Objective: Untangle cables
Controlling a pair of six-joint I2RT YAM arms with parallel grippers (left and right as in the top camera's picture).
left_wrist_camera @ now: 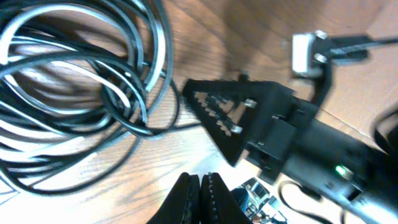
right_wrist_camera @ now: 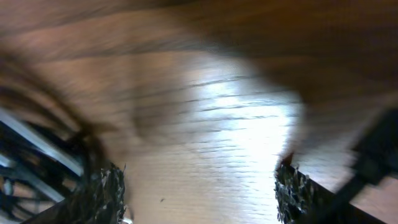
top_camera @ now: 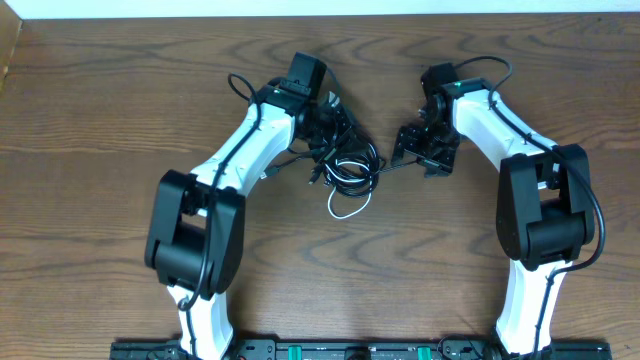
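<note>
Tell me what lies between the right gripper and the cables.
Overhead view: mostly bare wooden table, crossed by one thin black strand running from the cables toward the right gripper.

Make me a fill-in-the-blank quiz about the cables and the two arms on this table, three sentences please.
The jaws of the left arm are ___.
The jaws of the right arm stand ___, with bare table between them.
Beside the tangle of black cables lies one loop of ___ cable.
Missing words: shut, open, white.
</note>
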